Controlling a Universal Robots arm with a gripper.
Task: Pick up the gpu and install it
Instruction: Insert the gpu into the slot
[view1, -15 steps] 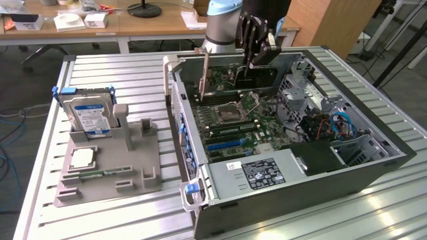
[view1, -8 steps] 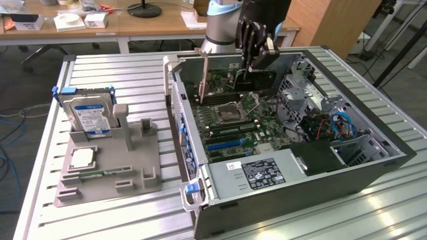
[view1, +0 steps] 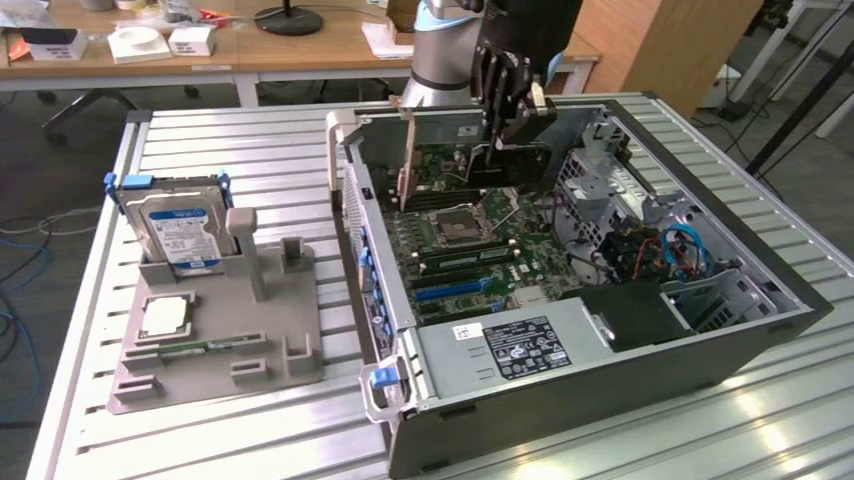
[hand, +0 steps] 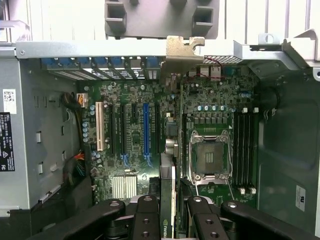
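The gpu (view1: 470, 165) is a flat card with a black face and a brass-coloured end bracket (view1: 406, 150). It stands on edge inside the open computer case (view1: 747, 330), over the middle of the motherboard (view1: 467, 250). My gripper (view1: 514, 120) comes down from above and is shut on the card's upper edge. In the wrist view the gpu (hand: 167, 185) shows edge-on between my black fingers (hand: 145, 215). It runs beside the blue slot (hand: 146, 127) and the processor socket (hand: 210, 155). Its bracket (hand: 182, 52) reaches the case's rear wall. Whether the card touches a slot I cannot tell.
A grey holder (view1: 214, 370) at the exterior view's left carries a hard drive (view1: 180, 225), a processor (view1: 163, 315) and a memory stick (view1: 200, 348). The power supply (view1: 521, 345) fills the case's near end. Blue cables (view1: 681, 245) and drive cages sit at the exterior view's right.
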